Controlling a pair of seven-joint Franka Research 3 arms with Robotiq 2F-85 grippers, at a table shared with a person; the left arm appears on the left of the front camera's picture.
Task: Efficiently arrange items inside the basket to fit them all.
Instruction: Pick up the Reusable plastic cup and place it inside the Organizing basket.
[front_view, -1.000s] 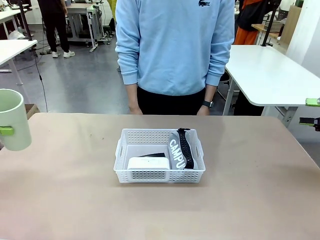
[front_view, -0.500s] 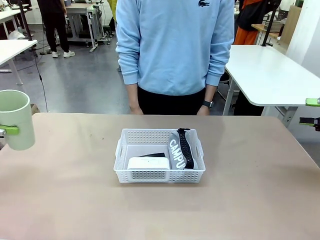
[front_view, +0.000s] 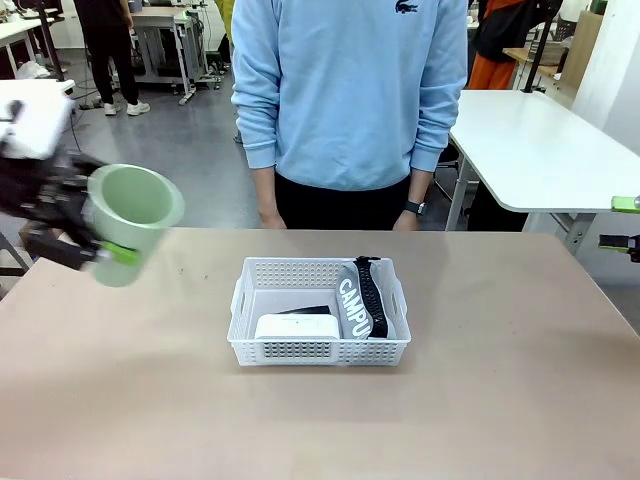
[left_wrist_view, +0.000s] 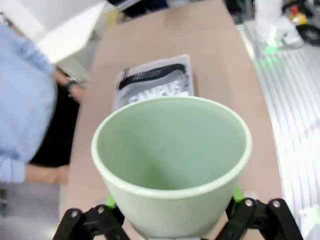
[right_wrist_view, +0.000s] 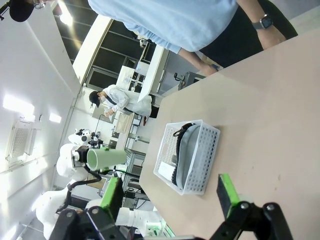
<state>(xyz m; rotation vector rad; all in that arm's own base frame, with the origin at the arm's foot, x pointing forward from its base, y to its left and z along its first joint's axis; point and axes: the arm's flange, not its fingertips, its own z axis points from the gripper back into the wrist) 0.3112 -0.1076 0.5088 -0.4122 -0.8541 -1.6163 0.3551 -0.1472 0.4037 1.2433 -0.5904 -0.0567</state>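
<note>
My left gripper (front_view: 104, 240) is wide open around the pale green cup (front_view: 131, 218), holding it tilted in the air over the table's left side, well left of the basket. In the left wrist view the cup (left_wrist_view: 172, 160) sits mouth-up between green pads (left_wrist_view: 111, 200), with the basket (left_wrist_view: 117, 87) beyond it. The white perforated basket (front_view: 320, 350) stands mid-table. Inside lie the grey "CAMPUS" pouch (front_view: 354, 301) on the right, the small white box (front_view: 297, 326) at front left, and the black stapler (front_view: 311, 311) behind the box. My right gripper (right_wrist_view: 170, 194) is open and holds nothing, far right of the basket (right_wrist_view: 200, 160).
A person in a light blue sweatshirt (front_view: 350, 90) stands at the far edge behind the basket, hands down. The brown tabletop (front_view: 320, 420) is bare around the basket. A white table (front_view: 540, 145) stands at the back right.
My left arm has carried the cup rightward and upward from the left edge and tipped it, mouth toward the basket. The basket's contents, the person and the right gripper have not moved.
</note>
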